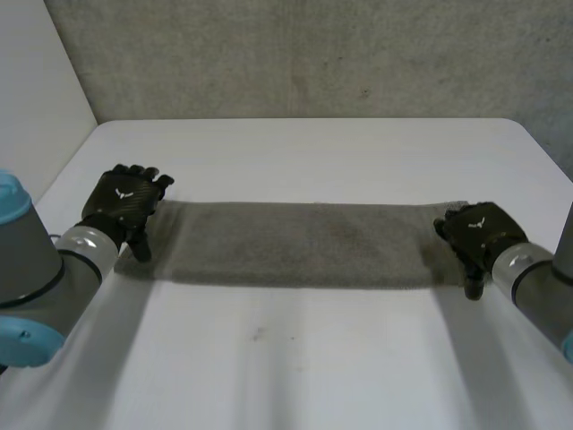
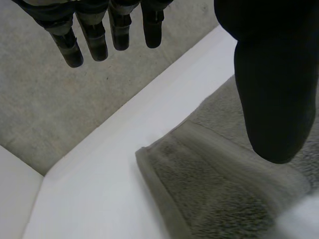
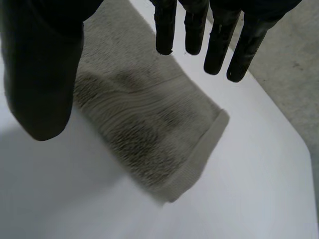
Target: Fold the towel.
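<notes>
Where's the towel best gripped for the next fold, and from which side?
Probably at its two short ends. The towel lies flat as a long strip across the table, with the left robot hand open over one end and the right robot hand open over the other. Come down from above and pinch the hem at each end.

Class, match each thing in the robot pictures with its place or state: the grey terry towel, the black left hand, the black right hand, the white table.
Things:
1. grey terry towel
2. black left hand
3. black right hand
4. white table

Places or states:
A. open, at the towel's end on the robot's right
B. stretched out in a long strip between the hands
C. open, at the towel's end on the robot's left
D. bears the towel

Pairs: 1-B, 2-C, 3-A, 4-D
</notes>
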